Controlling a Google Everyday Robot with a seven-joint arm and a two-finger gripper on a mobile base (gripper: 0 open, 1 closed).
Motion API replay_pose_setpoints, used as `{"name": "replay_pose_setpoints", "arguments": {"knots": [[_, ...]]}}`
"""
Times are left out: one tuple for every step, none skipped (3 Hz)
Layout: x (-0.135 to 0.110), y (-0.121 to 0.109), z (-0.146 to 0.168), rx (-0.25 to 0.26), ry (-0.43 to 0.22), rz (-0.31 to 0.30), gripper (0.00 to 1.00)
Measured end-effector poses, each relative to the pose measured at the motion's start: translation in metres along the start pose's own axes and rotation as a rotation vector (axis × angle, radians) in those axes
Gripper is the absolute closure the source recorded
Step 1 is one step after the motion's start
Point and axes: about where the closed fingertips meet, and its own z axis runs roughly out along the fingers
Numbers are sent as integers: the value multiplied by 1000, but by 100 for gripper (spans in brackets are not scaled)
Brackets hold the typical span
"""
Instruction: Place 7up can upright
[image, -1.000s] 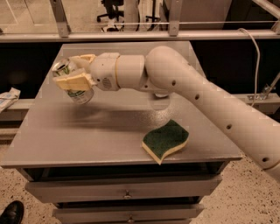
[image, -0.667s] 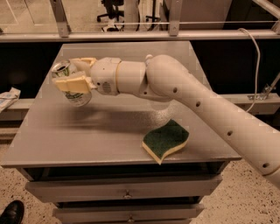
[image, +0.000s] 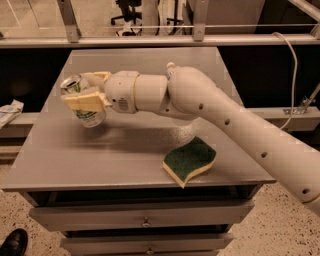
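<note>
1. The grey table (image: 125, 150) is as it was a second ago. Your working spot at its left side is bare.
2. Your arm (image: 240, 130) reaches across from the right. It has sunk only slightly, with hardly any sideways travel.
3. The green sponge (image: 190, 159) has not moved. It lies near the front edge, well apart from the drop spot.
4. The gripper (image: 77, 90) sits over the table's left side, and its fingers remain clamped on the can.
5. The 7up can (image: 90, 116) now hangs a little lower, close above the surface. It is tilted, with its shiny top leaning up-left. By my reading you have started the descent, but you need to straighten the can before letting go.
</note>
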Motion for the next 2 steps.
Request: {"name": "replay_pose_setpoints", "arguments": {"knots": [[1,0,0,-1,2,2,100],[15,7,-1,19,-18,38,76]]}}
